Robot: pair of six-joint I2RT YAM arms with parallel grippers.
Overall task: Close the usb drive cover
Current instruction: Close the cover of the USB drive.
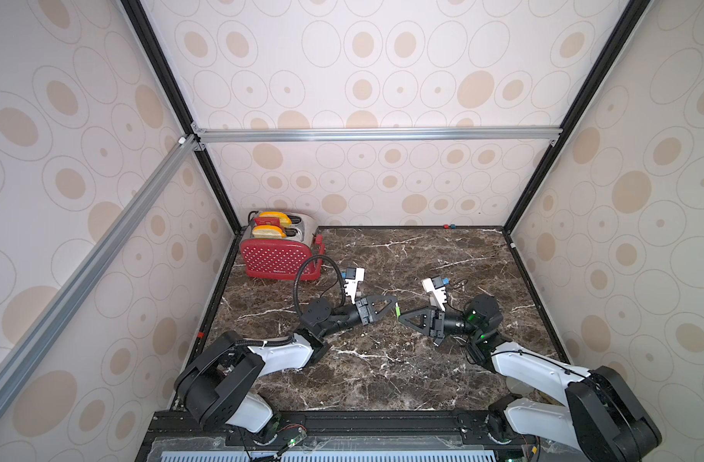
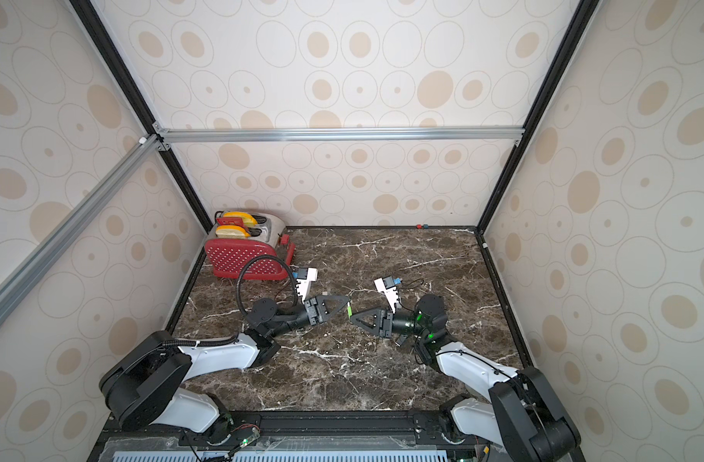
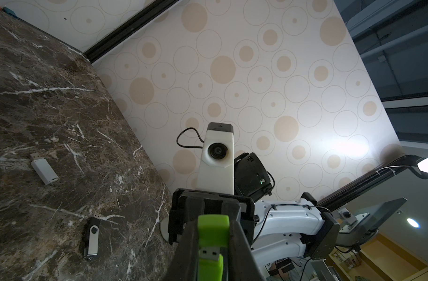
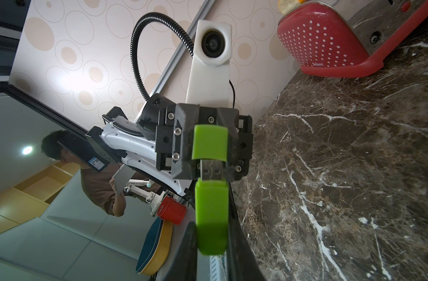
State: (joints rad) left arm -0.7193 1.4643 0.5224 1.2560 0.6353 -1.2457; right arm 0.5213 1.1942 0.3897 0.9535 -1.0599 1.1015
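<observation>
USB drive (image 1: 397,310), bright green, hangs above the marble tabletop (image 1: 382,380) near its middle, caught between the two arms' tips in both top views. The left gripper (image 1: 393,303) is clamped on one green half (image 4: 209,142) and the right gripper (image 1: 401,317) on the other green half (image 4: 210,216), with the two grippers pointing at each other. The metal plug (image 4: 211,170) shows bare in the gap between the halves, so the cover is not yet closed. The left gripper's half is the cover and the right gripper's the body.

A red toaster (image 1: 272,258) with white dots stands in the rear left corner of the table, against the wall. Its two slots are both filled. A yellow-crusted bread slice (image 1: 273,219) stands in the rear slot and another slice (image 1: 267,231) in the front one, each sticking up above the top.

The left wrist view shows two more sticks lying flat on the marble, well apart from each other. One is a white USB stick (image 3: 44,170) with its plug uncovered. The other is a black swivel drive (image 3: 92,237) with a silver clip.
</observation>
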